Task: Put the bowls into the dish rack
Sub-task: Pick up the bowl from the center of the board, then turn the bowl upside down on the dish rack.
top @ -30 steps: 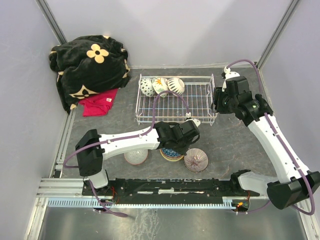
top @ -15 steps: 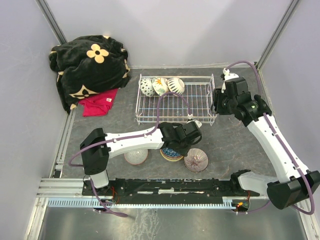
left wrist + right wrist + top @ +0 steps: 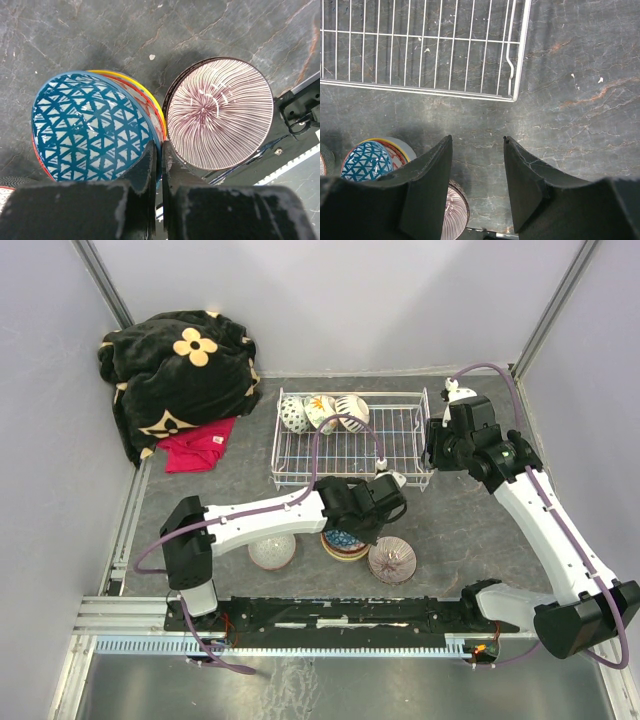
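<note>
The blue triangle-patterned ceramic bowl [image 3: 85, 130] sits tilted, mouth up, in a yellow-rimmed bowl [image 3: 150, 97] near the grey table's [image 3: 100, 30] near edge (the white wire dish rack [image 3: 350, 483] is just beyond). The left gripper [image 3: 159, 150], parted a moment ago, now pinches its rim. The right gripper [image 3: 477, 150] hangs half-open and empty.

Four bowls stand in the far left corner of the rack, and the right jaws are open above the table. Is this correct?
Not quite. The top view shows three bowls there, not four. The rest holds: they stand in the far left corner of the rack, and the right jaws are open above the table.
</note>
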